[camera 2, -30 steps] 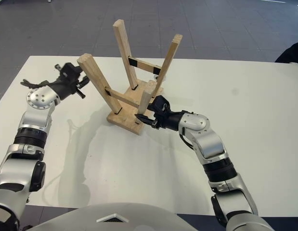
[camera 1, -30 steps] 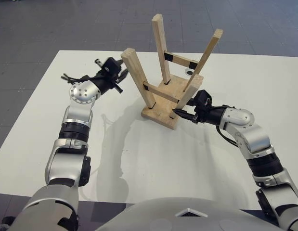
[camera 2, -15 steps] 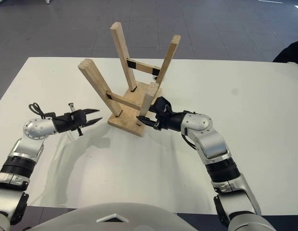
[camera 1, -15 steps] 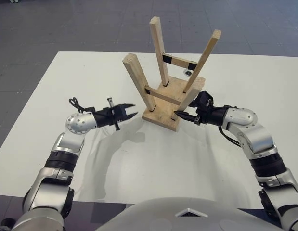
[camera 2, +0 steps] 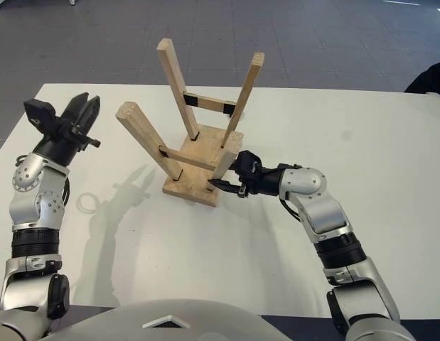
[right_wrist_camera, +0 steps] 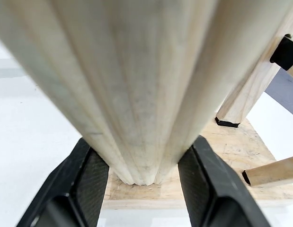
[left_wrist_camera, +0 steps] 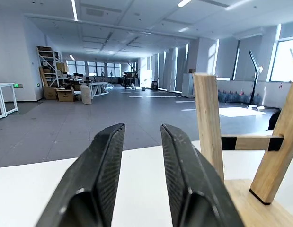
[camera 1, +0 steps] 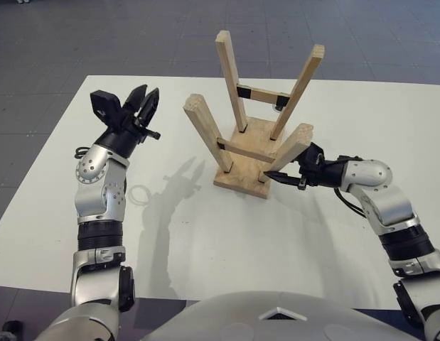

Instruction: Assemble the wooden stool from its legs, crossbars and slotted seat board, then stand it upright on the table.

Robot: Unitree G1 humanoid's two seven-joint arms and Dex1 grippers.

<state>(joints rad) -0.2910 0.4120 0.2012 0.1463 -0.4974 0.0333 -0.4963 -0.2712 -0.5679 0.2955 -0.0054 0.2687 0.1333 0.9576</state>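
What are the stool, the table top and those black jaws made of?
Stool: pale bare wood, seemingly unvarnished; grain lines run along the leg between the right jaws. Table: smooth white top, slightly glossy; laminate or painted board, I cannot tell. Jaws: black, with a fine mottled weave, perhaps carbon fibre or textured plastic.

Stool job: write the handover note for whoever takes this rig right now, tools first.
Left tool: open, empty, raised over the left side of the table, apart from the stool.
Right tool: shut on the near right leg, low down by the seat board.
Stool: upside down, seat board flat on the table, four legs pointing up, two crossbars between them.
Done: it looks assembled.
Left: turn it over and stand it on its legs.
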